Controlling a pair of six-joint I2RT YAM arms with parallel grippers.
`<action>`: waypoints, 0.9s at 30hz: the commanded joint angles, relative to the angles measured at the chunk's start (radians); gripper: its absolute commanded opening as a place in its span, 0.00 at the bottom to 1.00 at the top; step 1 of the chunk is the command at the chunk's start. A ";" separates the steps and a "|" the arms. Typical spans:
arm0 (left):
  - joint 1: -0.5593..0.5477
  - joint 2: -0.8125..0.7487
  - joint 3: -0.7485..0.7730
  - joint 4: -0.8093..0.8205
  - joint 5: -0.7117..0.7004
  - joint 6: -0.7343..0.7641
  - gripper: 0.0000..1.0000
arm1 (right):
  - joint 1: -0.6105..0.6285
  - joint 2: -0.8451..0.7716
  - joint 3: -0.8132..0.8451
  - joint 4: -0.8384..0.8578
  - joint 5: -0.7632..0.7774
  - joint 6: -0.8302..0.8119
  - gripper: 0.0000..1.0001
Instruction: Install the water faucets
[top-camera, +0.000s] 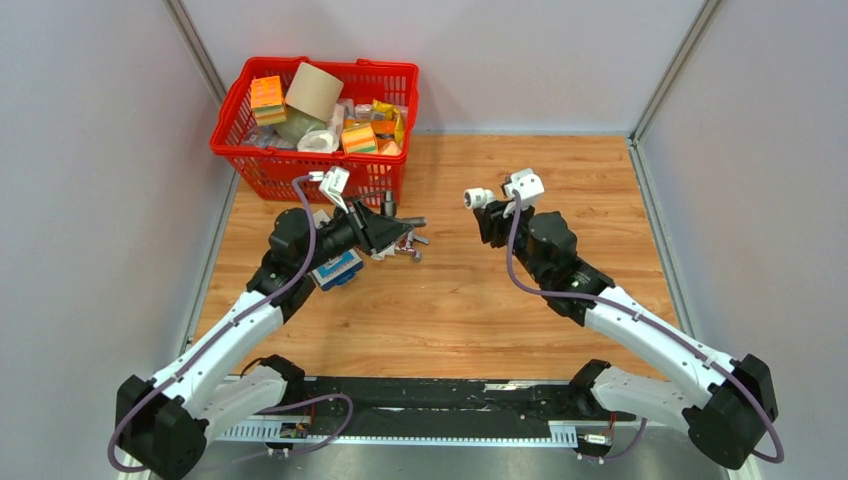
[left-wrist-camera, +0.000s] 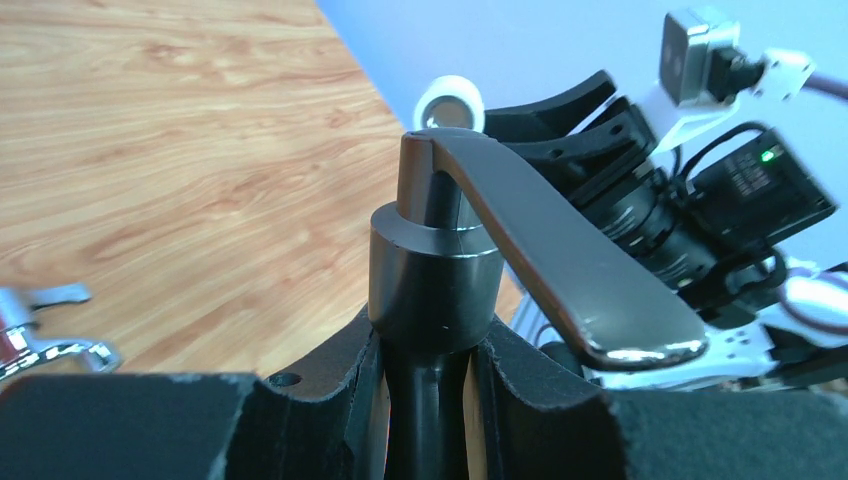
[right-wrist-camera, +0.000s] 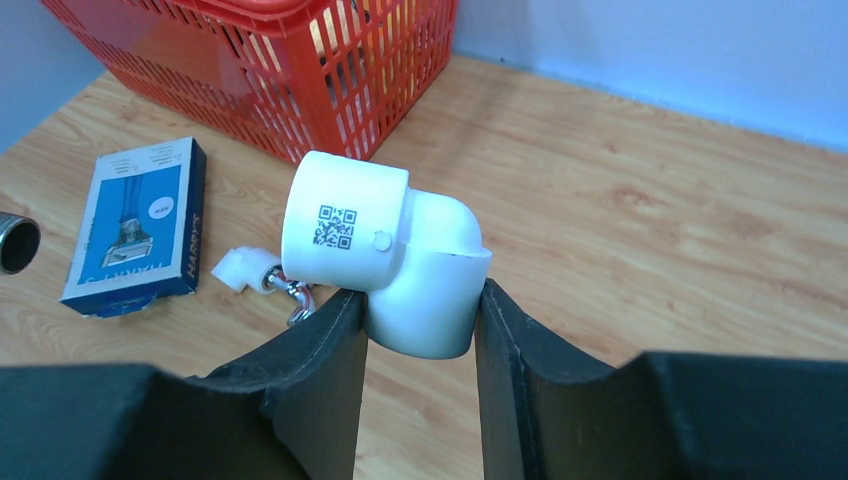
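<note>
Left gripper (left-wrist-camera: 425, 365): clamping its black fingers around the lower stem of the dark grey faucet (left-wrist-camera: 435, 270), at the bottom centre of the left wrist view.
Dark grey faucet: standing upright out of the jaws, its flat lever handle reaching toward the lower right of that frame; in the overhead view it is sitting left of centre, just below the basket.
Right gripper (right-wrist-camera: 420, 305): pinching the white elbow fitting (right-wrist-camera: 385, 245) between both fingers, at the centre of the right wrist view.
White elbow fitting: pointing its QR-coded socket toward the upper left; in the overhead view it is hanging above the table right of centre, well apart from the dark grey faucet.
Chrome faucet (top-camera: 408, 246): lying on the wooden table (top-camera: 450, 310), just right of the left gripper, carrying a small white fitting (right-wrist-camera: 232, 268) on one end.
Blue-and-white box (right-wrist-camera: 135, 225): lying flat at the left of the right wrist view.
Red basket (top-camera: 315, 125): sitting at the upper left of the overhead view, holding a cardboard roll and packets.
</note>
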 joint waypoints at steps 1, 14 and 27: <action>-0.028 0.044 0.103 0.239 -0.017 -0.211 0.00 | 0.002 0.037 0.069 0.208 -0.001 -0.119 0.00; -0.138 0.052 0.037 0.343 -0.254 -0.480 0.00 | 0.089 -0.058 -0.304 0.946 0.008 -0.248 0.00; -0.220 0.122 0.014 0.443 -0.334 -0.620 0.00 | 0.169 0.061 -0.310 1.116 0.103 -0.361 0.00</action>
